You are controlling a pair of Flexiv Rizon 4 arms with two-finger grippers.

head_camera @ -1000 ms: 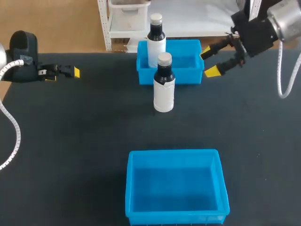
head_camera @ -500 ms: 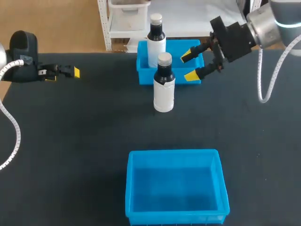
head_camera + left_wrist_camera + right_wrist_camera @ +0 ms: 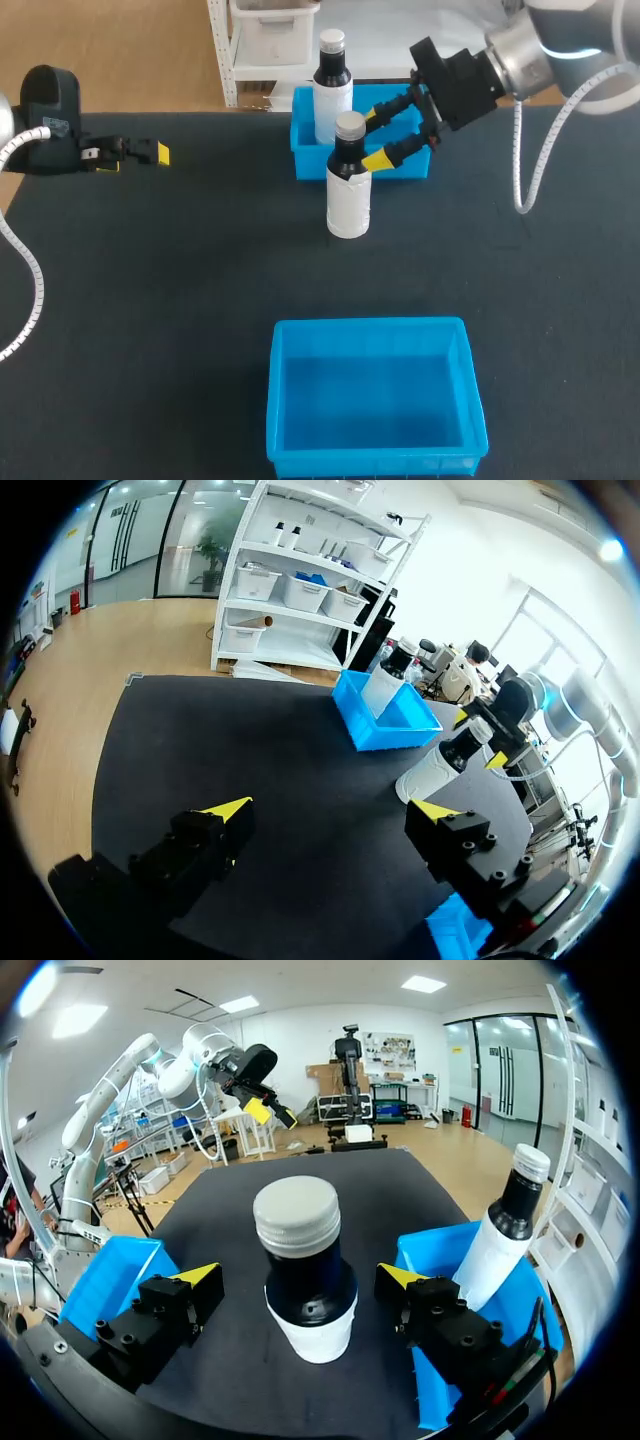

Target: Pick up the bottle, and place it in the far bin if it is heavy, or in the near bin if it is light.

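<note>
A white bottle with a dark neck and grey cap stands upright on the black table, just in front of the far blue bin. My right gripper comes in from the right and is open, its yellow tips level with the bottle's neck. In the right wrist view the bottle stands between the spread fingers of this gripper, touching neither. A second, similar bottle stands inside the far bin. The near blue bin holds nothing. My left gripper is open at the far left, holding nothing.
The far bin and its bottle lie close beside my right gripper's finger. Open black tabletop separates the standing bottle from the near bin. My left arm stays well away at the table's left side.
My right arm has swung left from beside the far bin to the standing bottle, and its open fingers now flank the bottle's neck. The left arm has not moved.
</note>
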